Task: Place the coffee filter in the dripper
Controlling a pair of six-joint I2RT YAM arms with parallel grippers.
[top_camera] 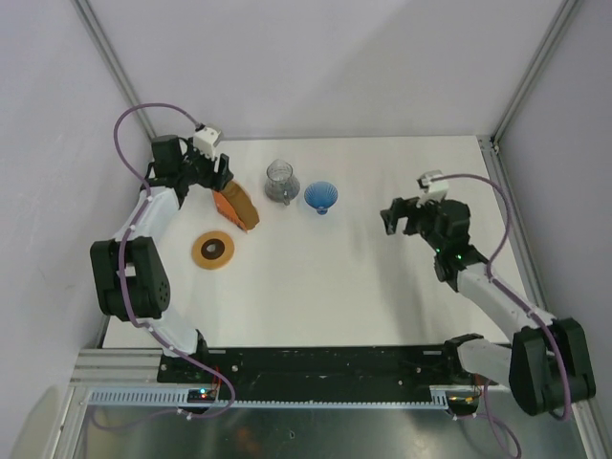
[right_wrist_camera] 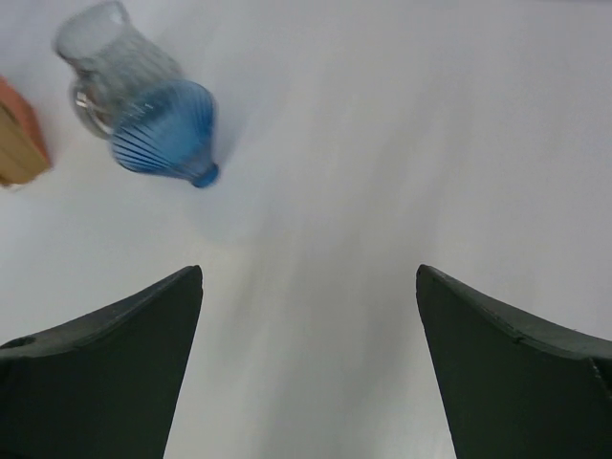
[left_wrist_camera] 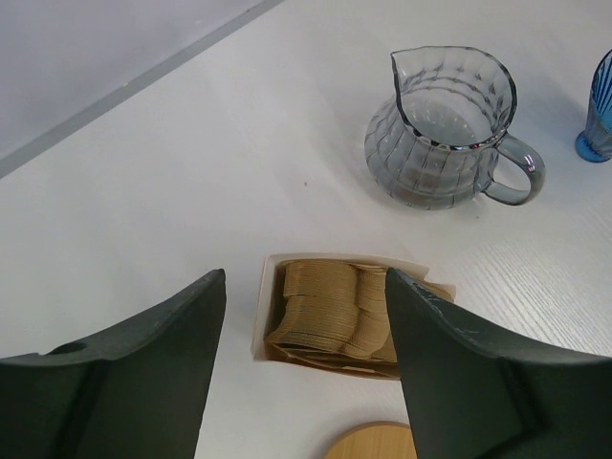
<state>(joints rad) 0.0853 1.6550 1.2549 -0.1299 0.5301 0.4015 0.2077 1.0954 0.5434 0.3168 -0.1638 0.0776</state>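
The blue ribbed dripper [top_camera: 320,197] stands on the white table at the back middle; it also shows in the right wrist view [right_wrist_camera: 164,135] and at the right edge of the left wrist view [left_wrist_camera: 601,107]. No loose coffee filter shows; tan papers sit stacked in the orange packet [top_camera: 237,207], seen close in the left wrist view [left_wrist_camera: 330,316]. My left gripper [top_camera: 220,180] is open and empty, just above and behind the packet's open end [left_wrist_camera: 305,279]. My right gripper [top_camera: 394,220] is open and empty, right of the dripper and above bare table [right_wrist_camera: 308,274].
A clear glass carafe [top_camera: 280,182] stands between packet and dripper, and shows in both wrist views [left_wrist_camera: 442,134] [right_wrist_camera: 105,50]. A round tan-orange ring [top_camera: 212,251] lies in front of the packet. The packet's edge shows in the right wrist view [right_wrist_camera: 19,143].
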